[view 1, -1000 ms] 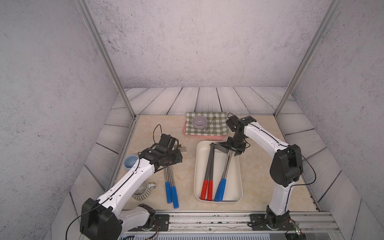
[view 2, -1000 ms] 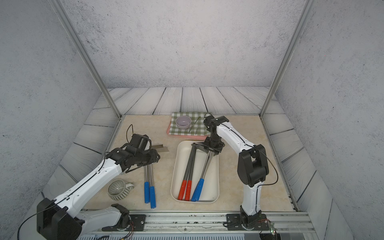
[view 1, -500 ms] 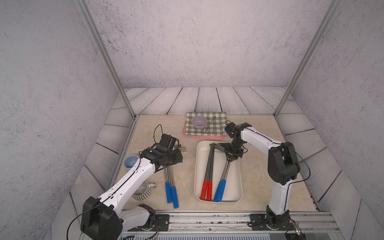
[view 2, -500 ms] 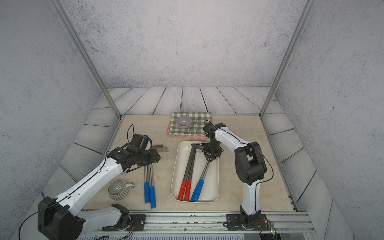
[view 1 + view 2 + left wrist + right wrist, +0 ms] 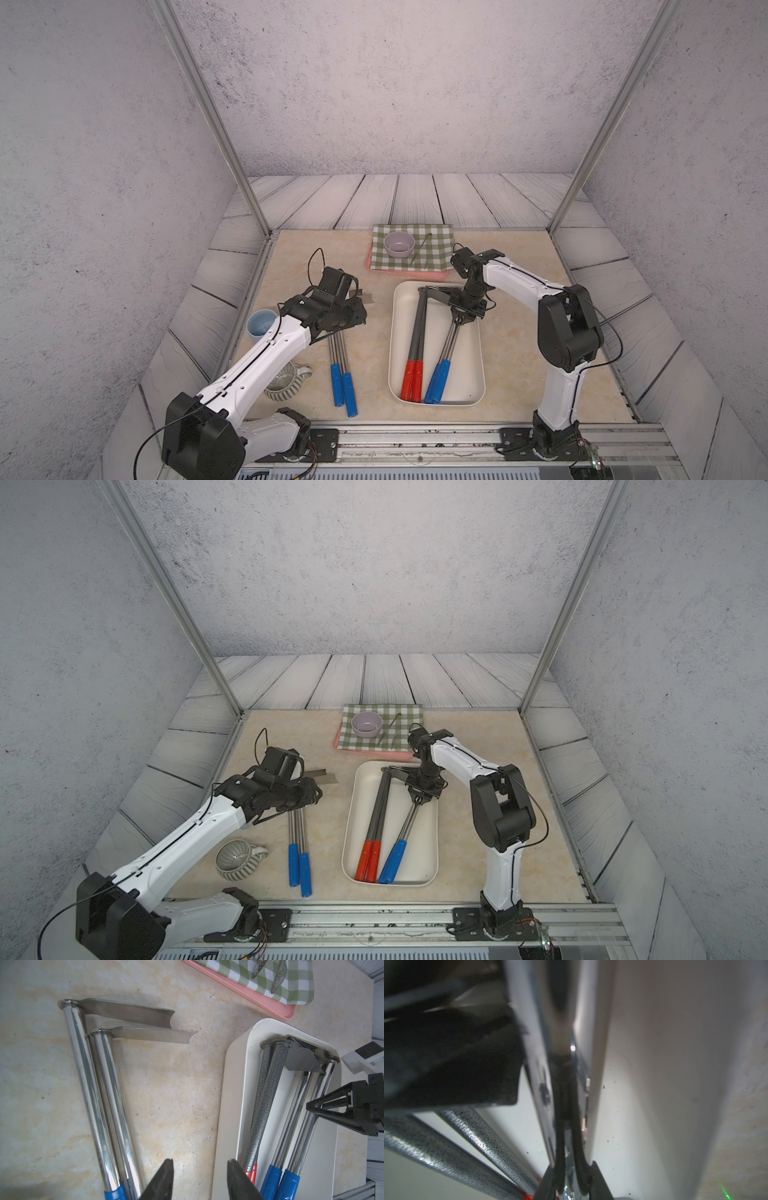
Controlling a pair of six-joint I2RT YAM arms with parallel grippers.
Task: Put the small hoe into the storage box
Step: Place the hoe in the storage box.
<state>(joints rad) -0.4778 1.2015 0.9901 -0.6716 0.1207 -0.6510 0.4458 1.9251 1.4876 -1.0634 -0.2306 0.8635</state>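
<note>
The storage box (image 5: 478, 353), a cream-white tub, sits mid-table and holds two red-handled dark hoes (image 5: 417, 332) and two blue-handled steel small hoes (image 5: 446, 353). My right gripper (image 5: 460, 322) reaches down into the box's far end. In the right wrist view this gripper (image 5: 570, 1176) is shut on a steel shaft (image 5: 562, 1022) of a blue-handled hoe. Two more blue-handled hoes (image 5: 338, 361) lie on the table left of the box. My left gripper (image 5: 200, 1164) hovers open over them, with only bare table between its fingers.
A pink tray (image 5: 407, 272) with a green checked cloth and a lilac bowl (image 5: 399, 244) lies behind the box. A blue cup (image 5: 261, 323) and a striped mug (image 5: 286, 380) stand at the left edge, beside my left arm.
My right gripper has dropped lower into the box, shifted toward the front, and its jaws have narrowed onto the steel shaft. The left arm has not moved.
</note>
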